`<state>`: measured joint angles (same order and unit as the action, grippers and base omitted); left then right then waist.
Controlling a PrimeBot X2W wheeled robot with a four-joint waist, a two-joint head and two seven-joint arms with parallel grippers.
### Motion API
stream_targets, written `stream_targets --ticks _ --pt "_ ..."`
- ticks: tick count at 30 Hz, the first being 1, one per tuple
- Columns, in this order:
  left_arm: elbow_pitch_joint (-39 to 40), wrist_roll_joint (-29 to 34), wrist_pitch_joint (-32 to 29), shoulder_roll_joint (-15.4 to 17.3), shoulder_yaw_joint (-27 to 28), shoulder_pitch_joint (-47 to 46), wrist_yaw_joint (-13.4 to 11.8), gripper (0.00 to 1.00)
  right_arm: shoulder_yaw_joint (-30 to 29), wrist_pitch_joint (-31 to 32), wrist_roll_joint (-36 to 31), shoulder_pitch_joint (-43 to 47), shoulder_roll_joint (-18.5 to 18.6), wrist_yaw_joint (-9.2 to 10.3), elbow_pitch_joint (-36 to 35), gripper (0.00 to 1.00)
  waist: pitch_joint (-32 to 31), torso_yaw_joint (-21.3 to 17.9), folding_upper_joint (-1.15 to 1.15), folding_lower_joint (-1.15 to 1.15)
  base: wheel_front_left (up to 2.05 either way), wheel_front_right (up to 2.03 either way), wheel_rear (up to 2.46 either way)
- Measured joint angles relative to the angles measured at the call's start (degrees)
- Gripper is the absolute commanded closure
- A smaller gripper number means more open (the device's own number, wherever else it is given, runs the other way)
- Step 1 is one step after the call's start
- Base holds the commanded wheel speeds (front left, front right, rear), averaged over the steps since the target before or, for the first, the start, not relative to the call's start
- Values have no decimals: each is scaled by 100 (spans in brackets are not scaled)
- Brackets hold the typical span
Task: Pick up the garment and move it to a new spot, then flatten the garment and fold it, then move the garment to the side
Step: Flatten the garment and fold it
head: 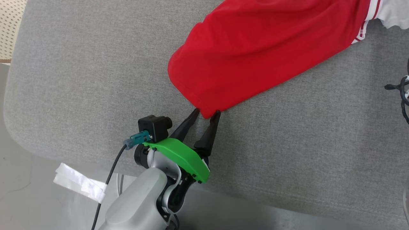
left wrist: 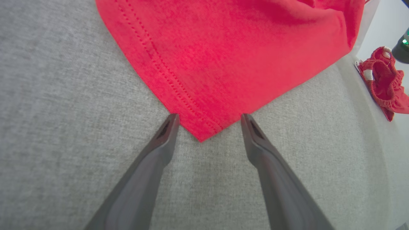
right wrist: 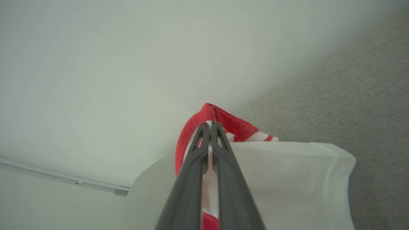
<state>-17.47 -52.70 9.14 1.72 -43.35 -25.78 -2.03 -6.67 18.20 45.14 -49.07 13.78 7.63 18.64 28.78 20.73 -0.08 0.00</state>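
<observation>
The red garment (head: 255, 54) lies spread on the grey padded table (head: 80, 80), reaching from the upper right down to a hemmed corner near the middle. My left gripper (head: 206, 112) is open, one fingertip on each side of that corner, low over the table. The left wrist view shows the stitched corner (left wrist: 201, 127) lying between the left gripper's (left wrist: 209, 117) spread fingers, not pinched. In the right wrist view my right gripper (right wrist: 210, 125) is shut on the garment's red-and-white striped edge (right wrist: 223, 121), with white fabric (right wrist: 287, 179) draped beside the fingers.
The table's rounded front-left edge (head: 19, 134) drops to a grey floor with a strip of white tape (head: 80, 183). Dark cables (head: 401, 89) hang at the right edge. A pale wall (right wrist: 127, 64) rises beyond the table's far side.
</observation>
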Motion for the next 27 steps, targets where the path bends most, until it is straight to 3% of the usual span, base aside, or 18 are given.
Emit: stream_targets --ticks 27 --pt "88 -141 34 14 120 167 -103 0 109 -2 -42 -180 67 -63 411 100 -50 -113 0 0 0 0 0"
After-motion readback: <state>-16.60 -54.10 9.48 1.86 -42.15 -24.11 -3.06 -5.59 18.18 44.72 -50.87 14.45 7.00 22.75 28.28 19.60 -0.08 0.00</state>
